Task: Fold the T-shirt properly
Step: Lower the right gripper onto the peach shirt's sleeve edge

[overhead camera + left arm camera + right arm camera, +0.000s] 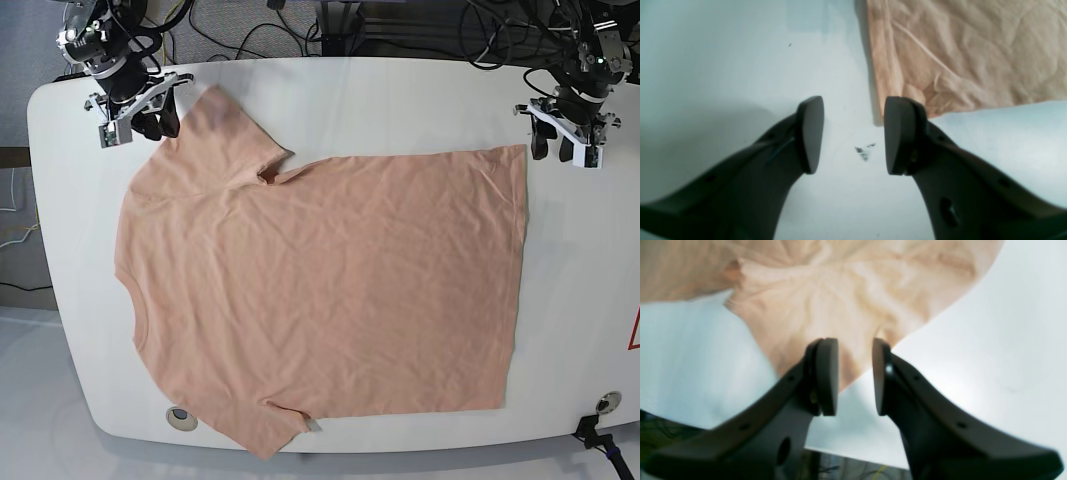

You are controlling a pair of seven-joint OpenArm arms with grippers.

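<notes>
The peach-pink T-shirt (330,280) lies spread flat on the white table (420,100), plain side up, collar toward the left and hem toward the right. My right gripper (155,122) hovers open by the upper sleeve; in the right wrist view that sleeve (840,293) lies just beyond its fingertips (855,376). My left gripper (557,148) stands open next to the hem's far corner. In the left wrist view the hem corner (933,106) sits just past the right finger (897,140), with bare table between the pads of the left gripper (853,135).
Cables and equipment crowd the floor behind the table's far edge (350,20). Two round holes (178,415) mark the table near its front edge. A small dark smudge (864,151) marks the tabletop below the left gripper.
</notes>
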